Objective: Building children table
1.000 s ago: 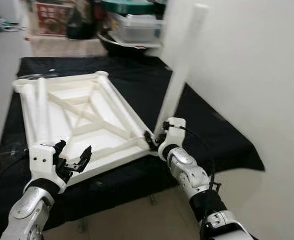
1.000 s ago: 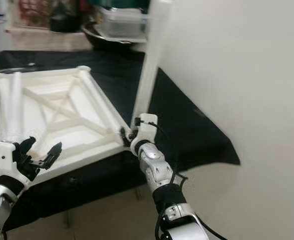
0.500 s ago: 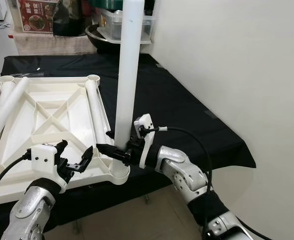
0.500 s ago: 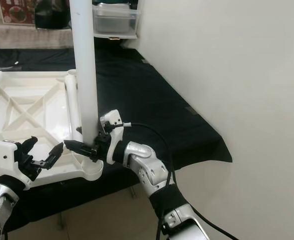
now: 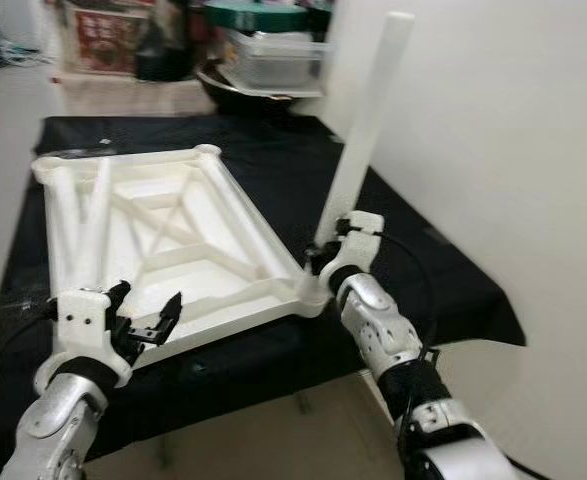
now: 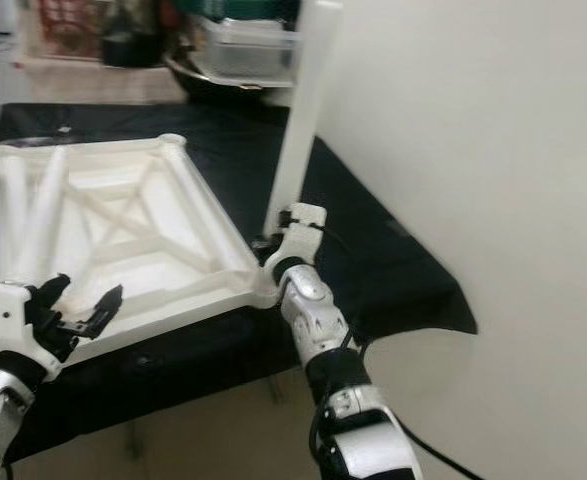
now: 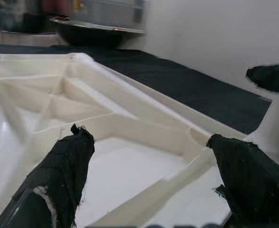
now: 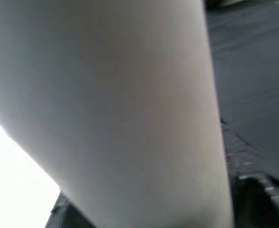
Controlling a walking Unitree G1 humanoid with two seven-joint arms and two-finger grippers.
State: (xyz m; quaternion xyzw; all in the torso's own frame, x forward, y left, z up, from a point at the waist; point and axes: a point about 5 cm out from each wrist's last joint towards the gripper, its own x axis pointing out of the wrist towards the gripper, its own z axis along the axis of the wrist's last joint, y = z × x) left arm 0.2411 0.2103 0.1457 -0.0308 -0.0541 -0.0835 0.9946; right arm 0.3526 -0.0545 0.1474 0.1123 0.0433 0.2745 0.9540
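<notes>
An upturned white plastic table top [image 5: 173,240] with ribbed underside lies on a black-draped table [image 5: 423,260]. A white tube leg [image 5: 365,130] stands upright in the top's near right corner socket. My right gripper [image 5: 318,258] is shut on the leg's base; the leg [image 8: 106,109] looms pale and close in the right wrist view. Two loose white legs [image 5: 83,225] lie along the top's left side. My left gripper [image 5: 143,325] hovers open over the top's near left edge, its black fingers [image 7: 63,166] spread above the ribs.
A pale wall [image 5: 513,130] runs close along the right side. Beyond the table's far end stand a clear storage box [image 5: 273,55], a dark bowl and other clutter. Bare floor [image 5: 3,150] lies left of the table.
The camera has swung, so the whole picture has shifted. The leg stays upright in my right gripper at the corner socket. My left gripper is still open over the near edge.
</notes>
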